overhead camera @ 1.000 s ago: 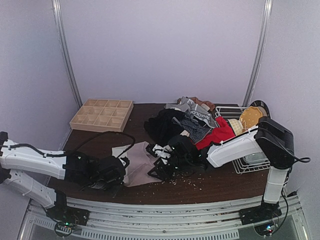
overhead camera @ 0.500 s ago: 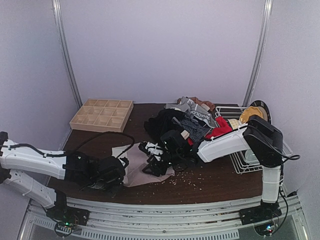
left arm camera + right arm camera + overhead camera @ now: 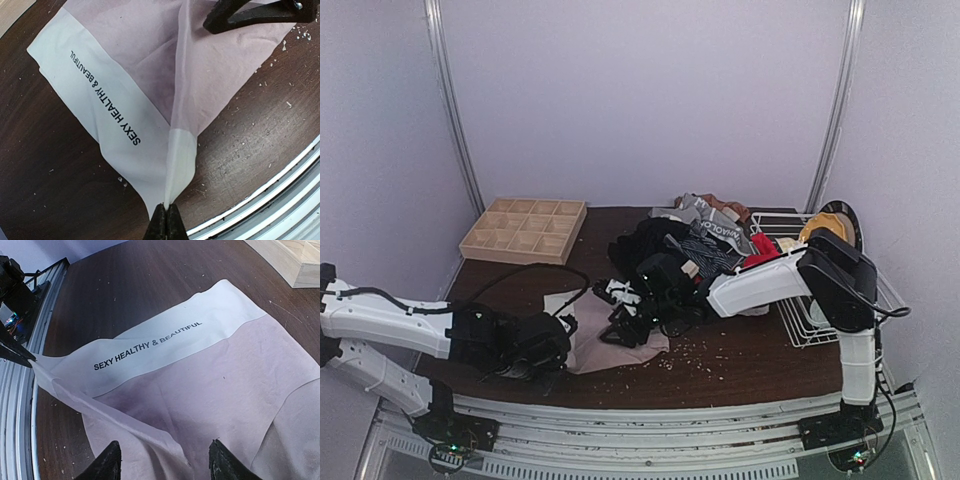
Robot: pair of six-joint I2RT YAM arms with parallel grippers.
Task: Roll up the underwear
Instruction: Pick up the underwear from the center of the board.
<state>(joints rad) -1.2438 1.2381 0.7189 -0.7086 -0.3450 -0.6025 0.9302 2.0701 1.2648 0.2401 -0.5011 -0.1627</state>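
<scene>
Setting: A dark wooden desk (image 3: 750,365) stood between pale lilac walls, with light crumbs (image 3: 695,352) scattered along its near side.
Left tool: The left tool (image 3: 165,220) was pinched tight on one corner of the waistband (image 3: 107,95) of the pale pink brief (image 3: 150,55). This drew up a ridge of cloth that ran away from its tips.
Right tool: The right tool (image 3: 165,460) hung with its jaws parted to a middling gap, nothing between them, just above the brief's body.
Brief's place: It lay spread on the desk, ahead of the left tool and beneath the right one, with the lettered band on the left tool's side.
Change: Within the last second the right tool had shifted only slightly, staying over the pale brief. The left tool kept its pinch and its spot, and the cloth's right part had come to lie spread farther right.
Meaning: The brief seemed to be pinned and ready for a second grip. No roll had been started.
Counts: There were two tools and one brief laid out. The pile behind the right tool showed at least one red brief (image 3: 760,255), one black piece (image 3: 642,248) and one grey-striped piece (image 3: 718,255), and its full number could not be told. There was also one wooden grid tray (image 3: 525,230) and one wire basket (image 3: 825,325).
</scene>
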